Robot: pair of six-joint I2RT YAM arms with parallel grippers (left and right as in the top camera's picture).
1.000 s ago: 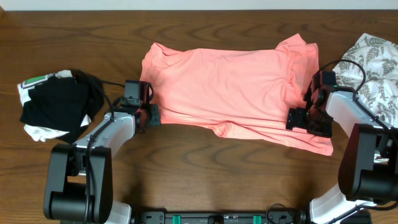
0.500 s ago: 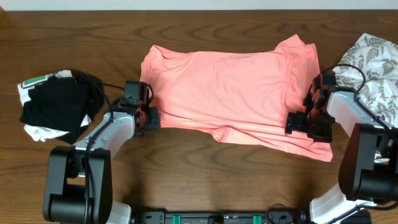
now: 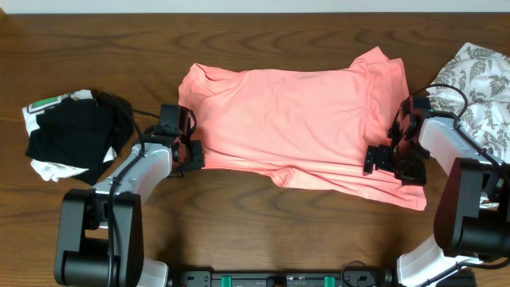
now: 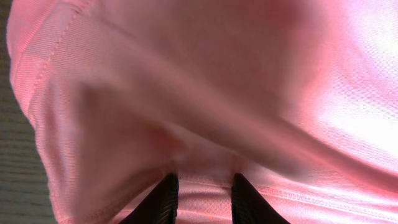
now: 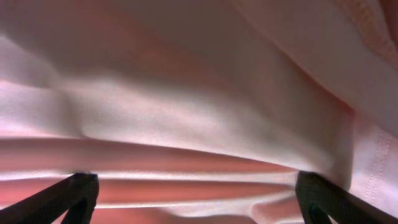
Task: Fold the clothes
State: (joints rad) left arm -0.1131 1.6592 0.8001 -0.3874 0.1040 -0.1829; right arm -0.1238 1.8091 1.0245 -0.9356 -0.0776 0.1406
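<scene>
Dark brown wooden table [image 3: 263, 36], grain lengthwise

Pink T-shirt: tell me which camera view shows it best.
Overhead: the whole pink T-shirt lies spread out, edges and all. The left wrist view shows only a stitched hem up close. The right wrist view shows only blurred folds of fabric.
</scene>
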